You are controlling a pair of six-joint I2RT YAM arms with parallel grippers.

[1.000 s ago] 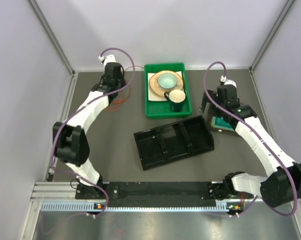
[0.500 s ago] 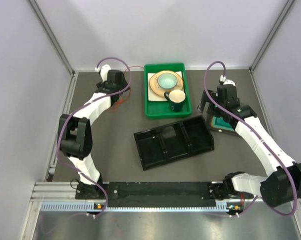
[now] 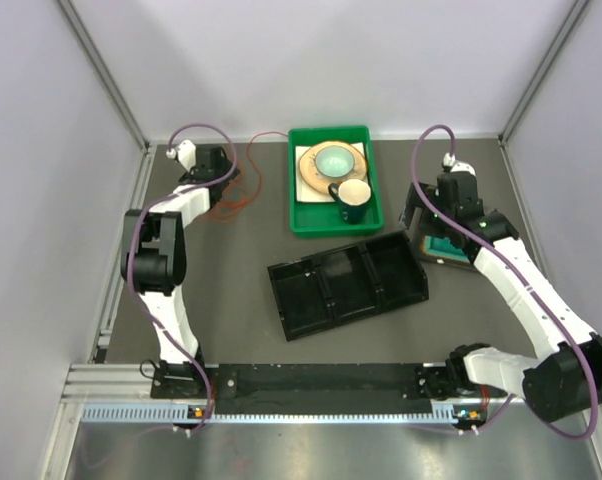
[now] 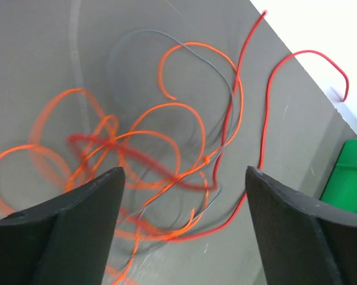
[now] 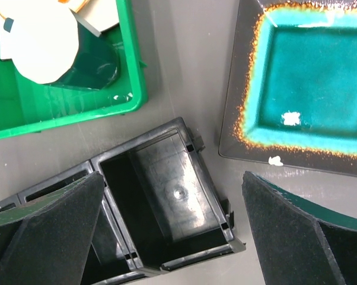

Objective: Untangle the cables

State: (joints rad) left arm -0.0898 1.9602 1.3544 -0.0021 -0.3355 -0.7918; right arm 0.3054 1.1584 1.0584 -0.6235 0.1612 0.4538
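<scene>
pale lilac walls — dark grey tabletop, metal corner rails

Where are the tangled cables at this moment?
The cables lie at the table's far left in the top view, beneath the left gripper and just left of the green tray.

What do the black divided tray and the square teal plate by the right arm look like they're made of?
Black tray: likely thin moulded plastic with a semi-gloss finish, going by its sharp pressed ribs and the soft reflections on its floor. Square plate: probably glazed ceramic, with a glossy teal centre, speckled orange-brown edge and dark rim.
</scene>
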